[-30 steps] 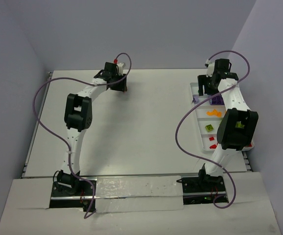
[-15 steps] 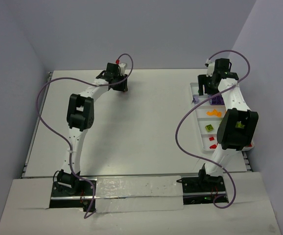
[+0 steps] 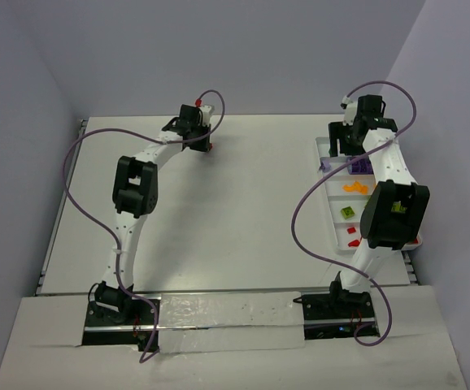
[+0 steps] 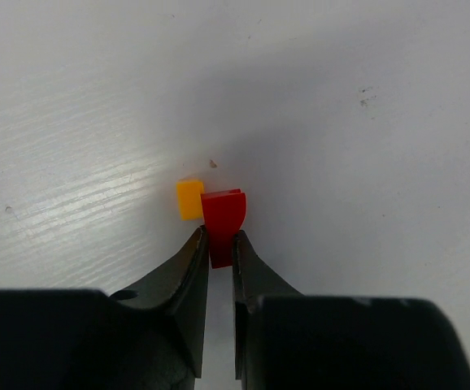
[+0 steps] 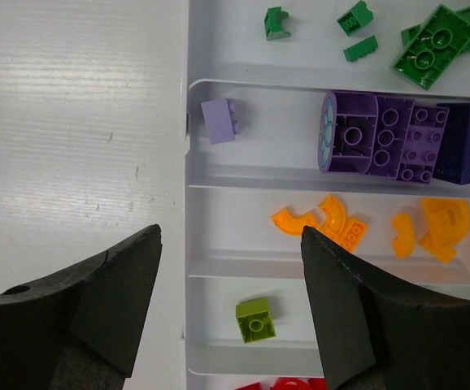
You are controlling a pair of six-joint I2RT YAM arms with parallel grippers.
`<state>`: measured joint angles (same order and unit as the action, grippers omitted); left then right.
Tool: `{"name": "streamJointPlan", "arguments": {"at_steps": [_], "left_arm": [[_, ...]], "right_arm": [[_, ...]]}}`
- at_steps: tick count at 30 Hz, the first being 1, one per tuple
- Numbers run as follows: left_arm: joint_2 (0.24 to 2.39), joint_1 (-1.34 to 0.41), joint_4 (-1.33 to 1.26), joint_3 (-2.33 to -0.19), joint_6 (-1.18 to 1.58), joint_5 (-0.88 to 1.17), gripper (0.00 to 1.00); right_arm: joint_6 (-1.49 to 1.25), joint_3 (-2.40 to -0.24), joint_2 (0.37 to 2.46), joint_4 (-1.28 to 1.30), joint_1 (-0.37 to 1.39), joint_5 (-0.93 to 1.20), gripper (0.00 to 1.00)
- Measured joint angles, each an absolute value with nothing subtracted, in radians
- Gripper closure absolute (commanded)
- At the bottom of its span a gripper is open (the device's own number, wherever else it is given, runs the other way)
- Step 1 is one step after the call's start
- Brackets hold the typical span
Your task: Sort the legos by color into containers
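My left gripper (image 4: pixel 219 240) is shut on a small red lego (image 4: pixel 222 218) and holds it over the bare table; a small orange lego (image 4: pixel 189 198) lies just left of it. From above the left gripper (image 3: pixel 205 145) is at the table's far middle. My right gripper (image 5: pixel 232 236) is open and empty above the white tray (image 5: pixel 243 178), whose compartments hold green legos (image 5: pixel 428 50), purple legos (image 5: pixel 389 137), orange legos (image 5: pixel 324 223), a lime lego (image 5: pixel 257 318) and red legos (image 5: pixel 288 383). The tray (image 3: pixel 328 203) lies at the right side, with the right gripper (image 3: pixel 337 153) over its far end.
A clear plastic strip (image 3: pixel 227 325) runs along the table's near edge between the arm bases. The table's right edge is close beside the tray. Purple cables loop over both arms.
The left gripper has shifted a little to the right at the far side of the table, and the red lego now shows at its tip. The right arm has barely moved.
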<state>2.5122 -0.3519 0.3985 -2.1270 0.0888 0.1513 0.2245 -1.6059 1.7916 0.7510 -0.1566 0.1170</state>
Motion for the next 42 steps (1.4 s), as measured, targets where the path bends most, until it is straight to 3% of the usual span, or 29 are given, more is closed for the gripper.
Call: {"name": "streamJointPlan", "arguments": {"at_steps": [4, 11, 18, 25, 30, 42], "left_arm": [[2.512, -0.359, 0.399, -2.128, 0.068, 0.127, 0.99], [2.488, -0.366, 0.364, -2.077, 0.011, 0.121, 1.0], [2.185, -0.415, 0.231, -1.601, -0.214, 0.177, 1.0], [1.768, -0.615, 0.148, -1.224, -0.559, 0.304, 1.0], [1.648, -0.685, 0.139, -1.187, -0.701, 0.358, 1.0], [1.608, -0.817, 0.225, -1.178, -0.876, 0.379, 1.0]], "right_arm": [[0.224, -1.615, 1.792, 0.755, -0.157, 0.122, 0.24], [0.215, -1.618, 1.792, 0.757, -0.157, 0.157, 0.24], [0.169, -1.615, 1.79, 0.756, -0.155, 0.347, 0.25], [0.098, -1.539, 1.758, 0.742, -0.148, 0.676, 0.26], [0.068, -1.469, 1.752, 0.727, -0.1, 0.84, 0.29], [0.072, -1.353, 1.753, 0.725, 0.087, 1.031, 0.33]]}}
